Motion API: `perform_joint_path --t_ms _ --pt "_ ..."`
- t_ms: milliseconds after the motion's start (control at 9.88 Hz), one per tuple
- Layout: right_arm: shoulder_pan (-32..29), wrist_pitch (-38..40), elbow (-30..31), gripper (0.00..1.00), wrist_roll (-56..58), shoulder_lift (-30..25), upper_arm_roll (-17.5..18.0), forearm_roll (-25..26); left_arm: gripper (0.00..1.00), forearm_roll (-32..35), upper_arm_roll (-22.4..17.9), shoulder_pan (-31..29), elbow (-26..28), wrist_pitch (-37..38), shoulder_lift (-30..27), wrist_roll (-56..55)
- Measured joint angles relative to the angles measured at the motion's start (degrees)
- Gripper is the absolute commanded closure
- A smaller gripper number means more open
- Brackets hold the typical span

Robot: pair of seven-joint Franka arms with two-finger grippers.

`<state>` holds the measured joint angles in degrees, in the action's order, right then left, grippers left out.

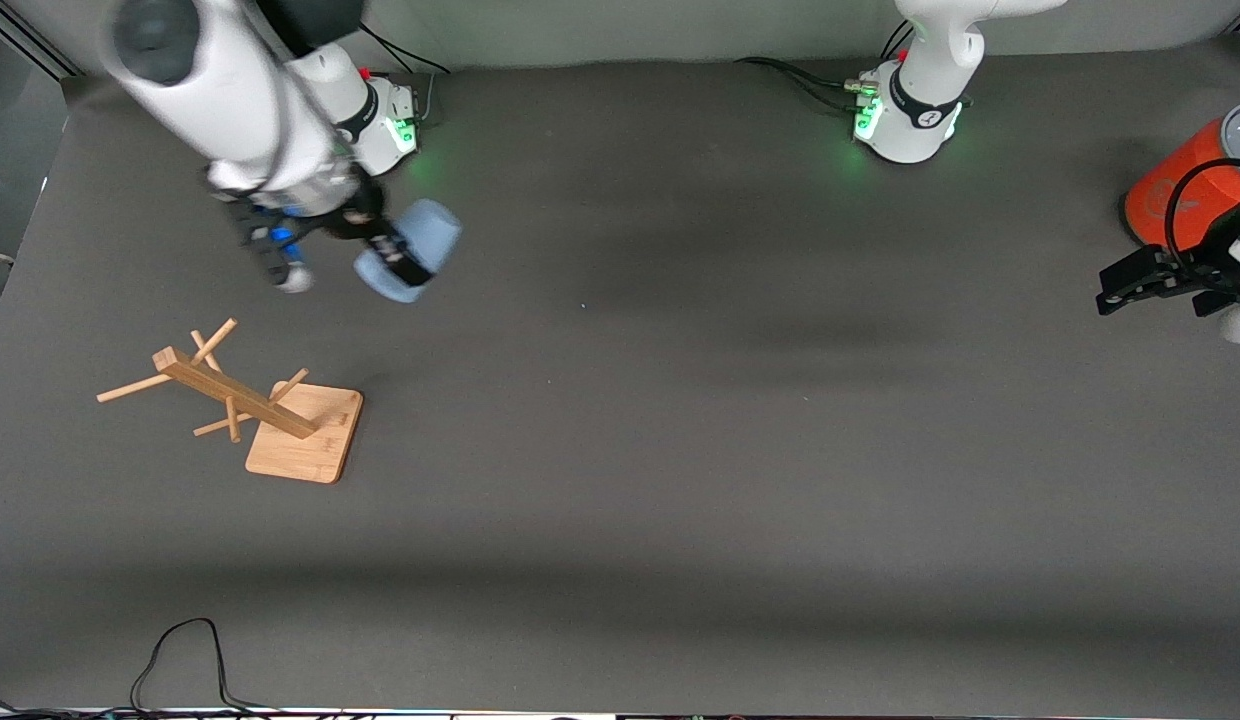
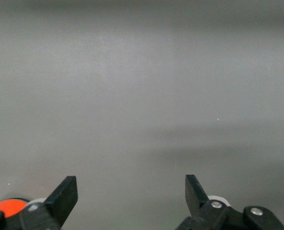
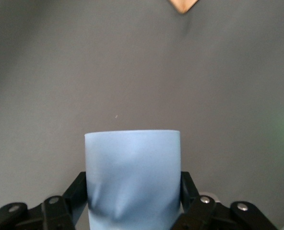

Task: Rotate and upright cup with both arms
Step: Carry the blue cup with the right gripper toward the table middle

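grey table point(image 1: 680, 450), cup point(image 1: 412, 250) in right gripper point(image 1: 385, 250)

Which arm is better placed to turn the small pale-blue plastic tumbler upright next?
Right. The right gripper is shut on the small pale-blue plastic tumbler, held tilted above the table. The left gripper waits open beside the orange cylinder, holding nothing.

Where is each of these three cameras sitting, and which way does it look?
Front view: high across the table, facing both arms' bases and the cup.
Left wrist view: on the left arm, over bare table; open left end effector.
Right wrist view: on the right arm; right end effector clamps the cup.
Shared: cup, front and right wrist.
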<state>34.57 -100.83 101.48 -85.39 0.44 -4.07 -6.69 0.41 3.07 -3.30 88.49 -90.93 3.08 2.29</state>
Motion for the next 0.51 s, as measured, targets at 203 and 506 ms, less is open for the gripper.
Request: perform_joint_path --t_ms 203,506 --pt "6.5 -3.3 -3.7 0.42 -12.1 5.7 0.0 0.0 0.0 0.0 -0.1 -0.1 0.0 0.0 0.1 0.0" --pt "15.1 -6.5 -10.3 0.46 -31.8 15.7 0.0 1.7 0.0 0.0 -0.1 -0.2 0.0 0.0 0.2 0.0"
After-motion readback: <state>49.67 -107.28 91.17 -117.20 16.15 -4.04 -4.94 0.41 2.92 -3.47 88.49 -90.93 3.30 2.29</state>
